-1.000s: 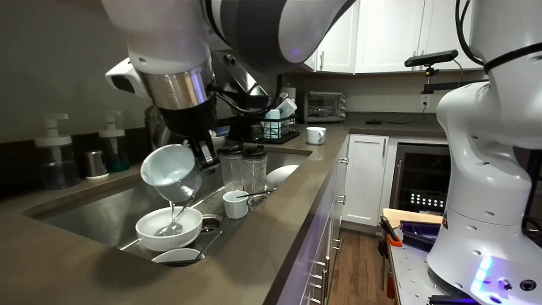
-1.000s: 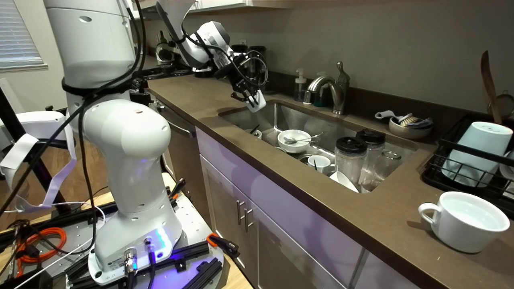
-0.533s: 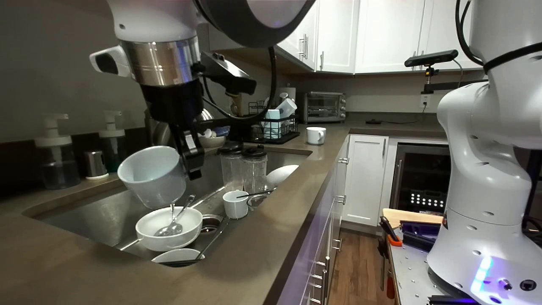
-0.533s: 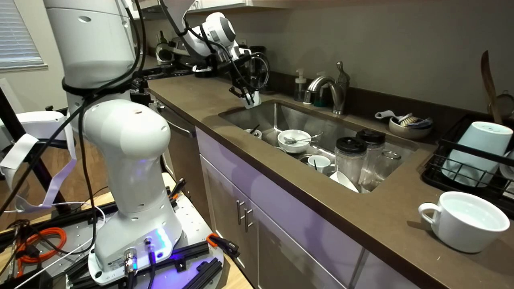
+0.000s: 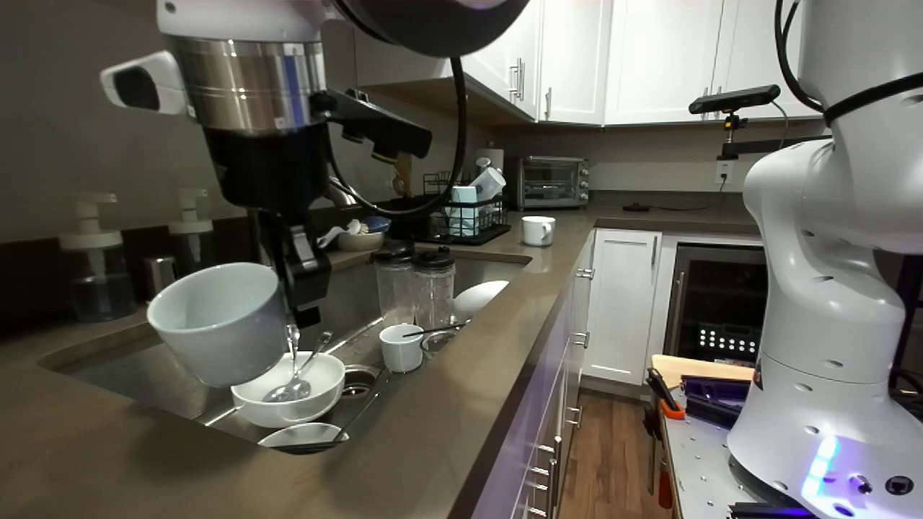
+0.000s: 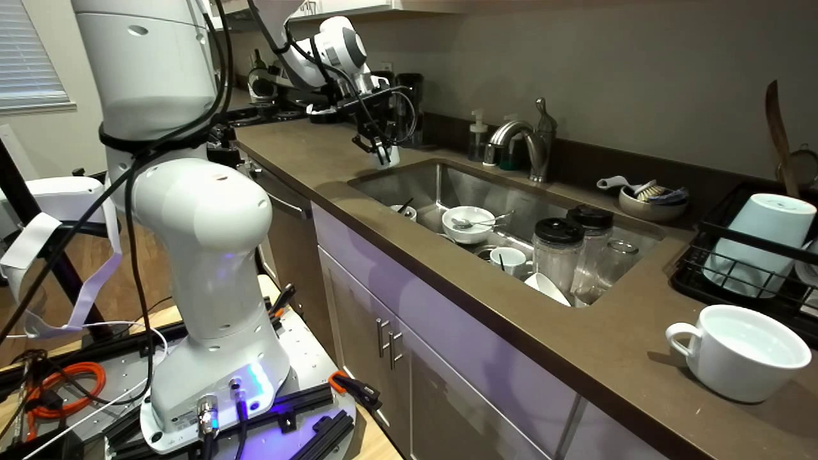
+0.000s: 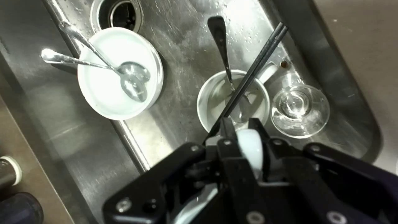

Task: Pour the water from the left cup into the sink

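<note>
My gripper [image 5: 306, 306] is shut on the handle of the left cup [image 5: 216, 324], a whitish round cup. In the wrist view the white handle of the left cup [image 7: 250, 147] shows between the two fingers, while most of the body is hidden behind the gripper. The cup hangs in the air with its mouth up, leaning somewhat. In an exterior view the cup [image 6: 390, 156] appears by the end of the steel sink [image 6: 418, 182], above rim height. Its inside wall is visible, but I cannot tell whether water is in it.
Inside the sink are a white bowl [image 5: 270, 412] with spoons, a white mug [image 7: 202, 102] holding chopsticks, a clear glass [image 7: 300, 112] and lidded jars [image 6: 556, 255]. The faucet [image 6: 540, 150] rises behind. On the counter stand a white handled cup [image 6: 735, 364] and soap bottles [image 5: 97, 281].
The held cup has turned from a strong tilt to more upright. Gripper and cup have moved away from above the bowl, towards the sink's end. The dishes in the sink stay put.
</note>
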Controlling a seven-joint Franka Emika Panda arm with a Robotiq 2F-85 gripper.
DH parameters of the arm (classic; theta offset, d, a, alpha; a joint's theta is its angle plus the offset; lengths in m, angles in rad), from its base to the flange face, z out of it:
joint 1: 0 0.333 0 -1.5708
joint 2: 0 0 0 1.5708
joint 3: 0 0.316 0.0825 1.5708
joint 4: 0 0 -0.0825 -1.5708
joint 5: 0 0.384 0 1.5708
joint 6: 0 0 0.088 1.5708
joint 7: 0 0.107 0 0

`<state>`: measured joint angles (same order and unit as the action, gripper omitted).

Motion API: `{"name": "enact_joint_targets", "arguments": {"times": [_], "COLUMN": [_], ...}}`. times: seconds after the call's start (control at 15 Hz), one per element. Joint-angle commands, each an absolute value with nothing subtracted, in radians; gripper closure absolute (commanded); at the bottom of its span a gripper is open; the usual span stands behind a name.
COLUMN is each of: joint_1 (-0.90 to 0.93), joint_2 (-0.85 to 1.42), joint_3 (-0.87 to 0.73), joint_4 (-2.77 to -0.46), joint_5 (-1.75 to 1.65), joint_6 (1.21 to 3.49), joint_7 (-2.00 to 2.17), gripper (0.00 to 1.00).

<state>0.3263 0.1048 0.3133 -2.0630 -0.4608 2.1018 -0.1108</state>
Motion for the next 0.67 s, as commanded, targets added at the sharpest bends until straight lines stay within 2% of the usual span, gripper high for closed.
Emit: {"name": "enact_joint_targets", "arguments": {"times": [0.0, 0.6], "joint_1": [0.338, 0.363], "joint_2": [0.124, 0.227], "joint_3": [0.327, 0.354], "joint_4": [-2.033, -1.948], "joint_5": [-0.415, -0.343], "joint_6": [2.135, 2.179], "joint_7": [-0.164, -0.214], "gripper": [0.96, 0.96]}}
